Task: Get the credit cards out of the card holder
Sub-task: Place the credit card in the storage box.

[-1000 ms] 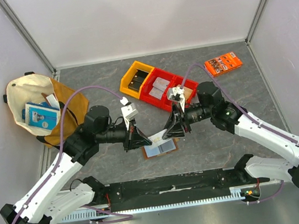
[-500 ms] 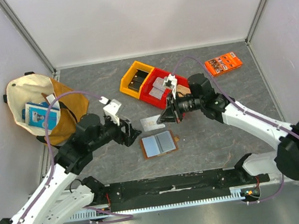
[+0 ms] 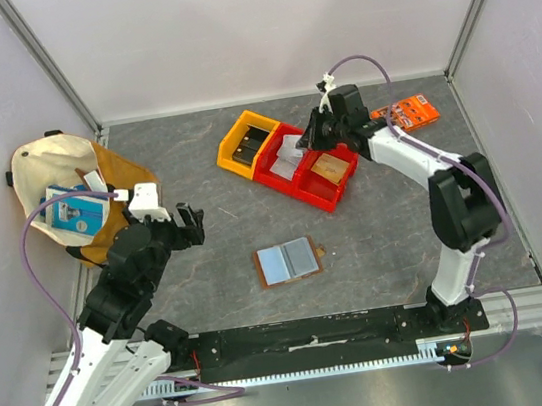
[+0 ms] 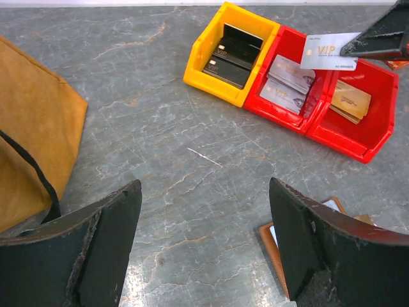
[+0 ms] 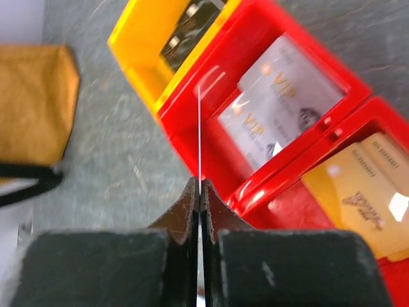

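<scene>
Right wrist: my right claw [image 5: 199,187] clamps one thin silver-white card [image 5: 199,128] over red plastic bin [image 5: 287,25]; left claw [image 4: 206,192] wide open, empty. Open brown leather card holder [image 3: 288,261] probably holds more.

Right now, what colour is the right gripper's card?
Card: grey-white with gold VIP lettering; left wrist view.

The grey table [image 3: 192,143] bears the open card holder [image 3: 288,260], a yellow bin [image 3: 232,138] beside two red bins [image 3: 294,185], an orange packet [image 3: 405,114] and a bag [image 3: 43,159] at left.
</scene>
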Available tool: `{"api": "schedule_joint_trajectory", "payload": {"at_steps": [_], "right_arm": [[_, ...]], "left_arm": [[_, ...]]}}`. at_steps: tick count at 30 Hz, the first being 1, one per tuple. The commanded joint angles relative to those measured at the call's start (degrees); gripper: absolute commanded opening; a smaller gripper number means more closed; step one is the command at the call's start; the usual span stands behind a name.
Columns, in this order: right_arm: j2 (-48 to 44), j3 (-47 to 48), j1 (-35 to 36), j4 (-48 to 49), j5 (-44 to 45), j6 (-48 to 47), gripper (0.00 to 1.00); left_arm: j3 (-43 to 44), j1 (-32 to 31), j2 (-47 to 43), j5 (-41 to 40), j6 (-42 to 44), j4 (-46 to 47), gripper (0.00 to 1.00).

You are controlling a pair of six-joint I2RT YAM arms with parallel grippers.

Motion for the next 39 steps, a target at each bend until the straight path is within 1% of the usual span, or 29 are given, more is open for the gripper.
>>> {"api": "schedule_joint_trajectory", "payload": {"at_steps": [1,6,10,17,21,24,28,30,32,33,36,39], "right_arm": [[7.84,8.97,-0.31,-4.25,9.53,6.58,0.0],[13.83,14.25,-0.58,-4.69,8.84,10.27,0.01],[17.0,16.37,-0.75,-4.43,7.96,12.64,0.01],[19.55,17.95,-1.45,-3.38,8.4,15.63,0.1],[21.13,18.57,-2.07,-2.94,6.56,16.87,0.12],[20.7,17.7,-2.16,-2.76,6.72,16.87,0.18],[17.89,15.67,-2.25,-2.85,9.71,15.38,0.18],[16.58,14.71,-2.42,-2.85,10.15,14.5,0.2],[15.17,13.83,-2.34,-2.94,10.15,13.53,0.21],[14.73,13.56,-2.34,-2.94,9.98,13.35,0.18],[14.37,12.95,-2.34,-2.33,9.37,13.87,0.01],[14.2,11.72,-2.42,1.18,8.05,16.68,0.0]], "left_arm": [[-0.34,0.88,-0.78,-2.11,-1.79,1.22,0.86],[-0.52,1.66,-1.31,-1.85,-1.7,1.4,0.86],[-0.52,2.1,-0.96,0.08,-1.35,1.4,0.86],[-0.7,2.46,-1.14,0.79,-1.18,1.4,0.86],[-0.7,2.37,-0.96,0.96,-1.09,1.4,0.86],[-0.7,2.46,-0.87,1.58,-0.91,1.4,0.85],[-0.78,2.46,-0.26,2.55,-0.82,1.31,0.85],[-0.78,2.46,0.0,2.9,-0.82,1.49,0.85],[-0.78,2.46,0.01,3.16,-0.91,1.49,0.85],[-0.78,2.46,0.09,3.16,-0.91,1.4,0.85],[-0.78,2.54,0.18,3.25,-0.91,1.4,0.84],[-0.87,2.54,0.18,3.16,-0.91,1.49,0.84]]}}
